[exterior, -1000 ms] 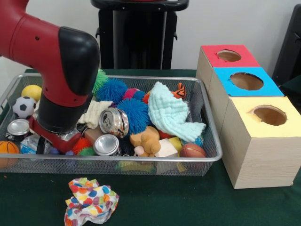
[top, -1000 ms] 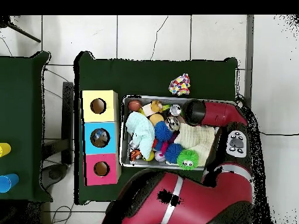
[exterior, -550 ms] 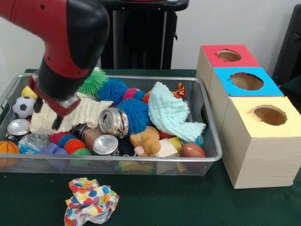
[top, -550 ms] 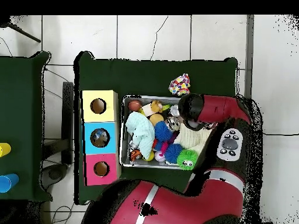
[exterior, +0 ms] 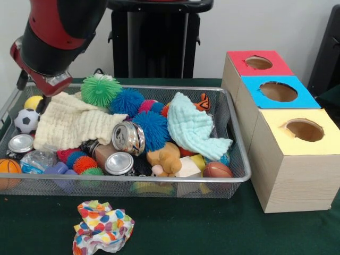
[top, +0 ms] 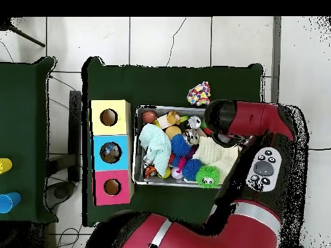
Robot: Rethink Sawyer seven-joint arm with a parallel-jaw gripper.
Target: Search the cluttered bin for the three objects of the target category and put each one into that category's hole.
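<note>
A wire bin (exterior: 159, 179) holds a jumble of toys, balls, cans and cloths. My gripper (exterior: 41, 103) hangs at the bin's left end, open above a cream knitted cloth (exterior: 74, 126) that drapes down over the clutter. A mint cloth (exterior: 194, 127) lies toward the bin's right side. A multicoloured cloth (exterior: 101, 226) lies crumpled on the table in front of the bin. To the right stand three boxes with a red hole (exterior: 258, 62), a blue hole (exterior: 278, 91) and a yellow hole (exterior: 304, 129). In the overhead view the arm hides the gripper above the cream cloth (top: 216, 154).
Crushed cans (exterior: 129, 138) (exterior: 119, 163) (exterior: 21, 143), spiky balls (exterior: 101, 90), a soccer ball (exterior: 25, 120), a basketball (exterior: 8, 167) and a plush toy (exterior: 166, 156) fill the bin. The arm's elbow (top: 262, 165) overhangs the bin's end.
The arm has risen out of the bin and moved toward its left end in the front view. The cream cloth still lies spread over the clutter.
</note>
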